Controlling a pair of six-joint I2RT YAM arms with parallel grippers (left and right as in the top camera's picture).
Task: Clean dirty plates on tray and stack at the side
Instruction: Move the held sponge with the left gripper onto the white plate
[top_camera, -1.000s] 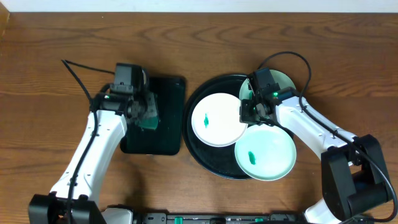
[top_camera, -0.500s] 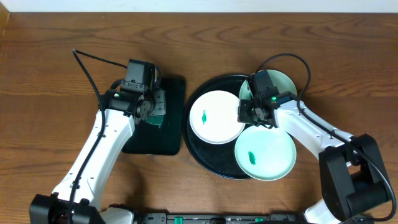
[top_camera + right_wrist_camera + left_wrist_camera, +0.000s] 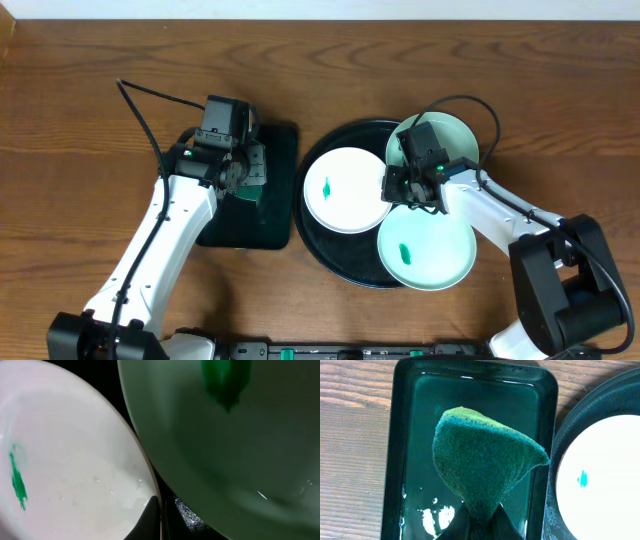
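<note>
Clamping the sponge (image 3: 485,462), left gripper (image 3: 476,519); right gripper (image 3: 160,517) pinches level white plate (image 3: 345,205) rim

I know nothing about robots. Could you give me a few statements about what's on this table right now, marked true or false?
1. The left gripper holds a green sponge. True.
2. The green sponge is above the rectangular tray. True.
3. All three plates are white. False: there is one white plate, plus a back mint-green plate and a front mint-green plate.
4. The white plate is spotless. False: it carries a green smear.
5. The plates are stacked beside the round tray. False: all three lie on it.
</note>
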